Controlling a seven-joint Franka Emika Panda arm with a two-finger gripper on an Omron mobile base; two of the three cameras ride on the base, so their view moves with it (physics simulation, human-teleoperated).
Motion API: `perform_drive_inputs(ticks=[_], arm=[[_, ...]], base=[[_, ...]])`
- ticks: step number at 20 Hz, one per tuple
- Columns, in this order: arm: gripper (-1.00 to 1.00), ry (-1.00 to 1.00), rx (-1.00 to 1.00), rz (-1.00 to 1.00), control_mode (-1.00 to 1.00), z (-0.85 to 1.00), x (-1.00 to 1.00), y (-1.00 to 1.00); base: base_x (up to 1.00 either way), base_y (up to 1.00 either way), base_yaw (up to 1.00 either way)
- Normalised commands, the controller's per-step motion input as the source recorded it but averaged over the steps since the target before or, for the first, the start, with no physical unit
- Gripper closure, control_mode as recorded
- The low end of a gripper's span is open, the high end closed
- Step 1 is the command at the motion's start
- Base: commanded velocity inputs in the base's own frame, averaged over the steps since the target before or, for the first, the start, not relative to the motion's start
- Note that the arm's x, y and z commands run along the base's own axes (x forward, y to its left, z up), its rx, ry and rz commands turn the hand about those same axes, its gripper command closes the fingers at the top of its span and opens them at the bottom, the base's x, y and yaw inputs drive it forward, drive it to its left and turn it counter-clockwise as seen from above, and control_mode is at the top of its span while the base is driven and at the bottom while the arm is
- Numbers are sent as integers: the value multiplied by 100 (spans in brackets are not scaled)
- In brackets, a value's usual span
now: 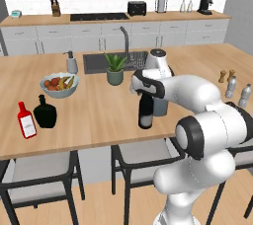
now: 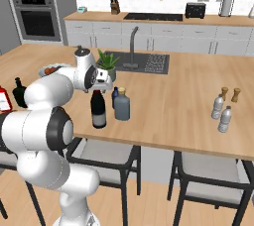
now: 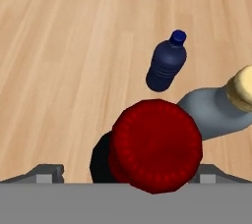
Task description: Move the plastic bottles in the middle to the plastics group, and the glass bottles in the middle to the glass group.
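The wine bottle [image 2: 98, 110], tall, black and smooth with a ribbed red top, stands upright near the front edge of the wooden island counter [image 2: 168, 106], bare wood around it on the left. The gripper [image 3: 155, 181] hangs spread wide directly above that top, one fingertip on each side, grasping nothing. Just right of the wine bottle stands the grey-blue cylindrical bottle [image 2: 122, 107] with a gold-tan cap; just behind it, the small dark-blue plastic bottle [image 3: 167, 64], ribbed and narrow-necked. Far right: two clear ribbed water bottles [image 2: 221, 113]. Far left: a flat red bottle [image 1: 26, 121] and a squat black flask [image 1: 45, 113].
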Motion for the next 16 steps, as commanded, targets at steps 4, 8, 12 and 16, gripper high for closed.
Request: perform_drive_inputs(ticks=[4, 8, 12, 16], arm=[[100, 0, 0, 0, -100, 0, 0, 0], [100, 0, 0, 0, -100, 0, 0, 0], [100, 0, 0, 0, -100, 0, 0, 0], [100, -3, 0, 0, -100, 0, -7, 0]], base=[[0, 0, 0], [0, 0, 0], [0, 0, 0], [0, 0, 0]])
